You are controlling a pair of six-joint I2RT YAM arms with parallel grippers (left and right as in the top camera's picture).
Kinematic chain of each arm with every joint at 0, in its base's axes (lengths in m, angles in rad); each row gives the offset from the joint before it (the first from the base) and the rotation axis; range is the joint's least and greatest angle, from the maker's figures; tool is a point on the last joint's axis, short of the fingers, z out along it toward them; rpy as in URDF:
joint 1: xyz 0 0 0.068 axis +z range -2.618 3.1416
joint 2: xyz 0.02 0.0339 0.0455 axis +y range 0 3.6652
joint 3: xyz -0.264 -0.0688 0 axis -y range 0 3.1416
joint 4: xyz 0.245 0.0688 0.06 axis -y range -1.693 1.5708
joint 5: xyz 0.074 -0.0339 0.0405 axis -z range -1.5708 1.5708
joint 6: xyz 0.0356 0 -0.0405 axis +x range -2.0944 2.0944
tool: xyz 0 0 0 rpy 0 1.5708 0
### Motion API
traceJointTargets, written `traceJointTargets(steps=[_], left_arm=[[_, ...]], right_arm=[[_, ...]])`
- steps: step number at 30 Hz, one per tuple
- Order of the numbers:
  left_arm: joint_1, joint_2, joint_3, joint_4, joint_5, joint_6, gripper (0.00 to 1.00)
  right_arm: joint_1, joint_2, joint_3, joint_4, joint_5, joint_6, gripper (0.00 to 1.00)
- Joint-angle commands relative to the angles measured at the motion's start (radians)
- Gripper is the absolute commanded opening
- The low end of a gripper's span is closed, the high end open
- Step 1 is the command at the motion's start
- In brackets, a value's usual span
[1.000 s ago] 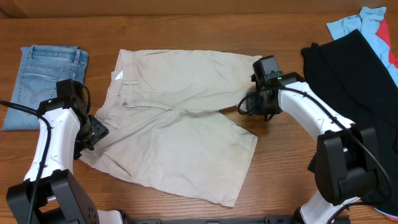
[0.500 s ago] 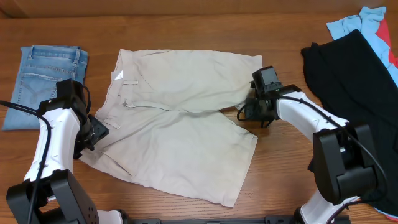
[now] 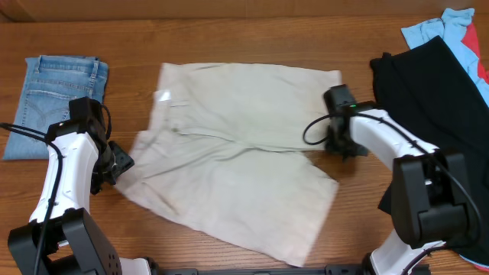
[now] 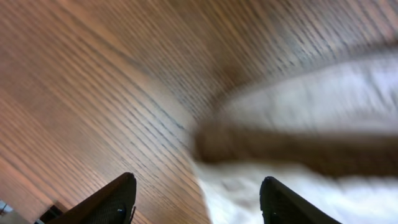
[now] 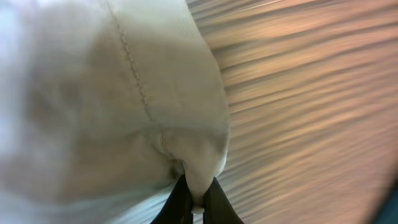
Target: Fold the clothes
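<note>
Right wrist view: one hem gripped, folding barely begun.
Right gripper [image 5: 196, 202] is pinched together on a hem of the shorts [image 3: 237, 156]; left gripper [image 4: 198, 200] stands apart, holding nothing, at their left edge. They lie spread flat mid-table, between jeans [image 3: 61, 88] at far left and a black garment [image 3: 428, 92] at right. No fold shows yet, so I judge all the folding is left.

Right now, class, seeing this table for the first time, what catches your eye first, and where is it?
The pale beige shorts lie spread across the middle of the wooden table, and the right hand is pinched shut on their fabric at the right edge. Folded blue jeans sit at the far left, and a large black garment lies at the far right.
</note>
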Motion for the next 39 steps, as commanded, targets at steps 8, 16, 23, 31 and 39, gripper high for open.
traceJointTargets(steps=[8, 16, 23, 31, 39], left_arm=[[-0.105, -0.016, 0.143, 0.258, 0.278, 0.266, 0.61], [-0.277, 0.025, 0.144, 0.562, 0.29, 0.417, 0.4], [-0.329, 0.175, 0.144, 0.695, 0.302, 0.418, 0.2], [-0.354, 0.36, 0.144, 0.898, 0.443, 0.428, 0.5], [-0.354, 0.468, 0.144, 1.095, 0.44, 0.339, 0.55]], right_arm=[[-0.048, 0.003, 0.03, 0.04, 0.069, 0.017, 0.09], [-0.05, -0.09, 0.113, -0.076, 0.073, 0.111, 0.18], [-0.05, -0.277, 0.195, -0.109, 0.008, 0.058, 0.51], [-0.05, -0.319, 0.194, -0.171, -0.088, 0.043, 0.55], [-0.05, -0.319, 0.194, -0.188, -0.089, 0.043, 0.55]])
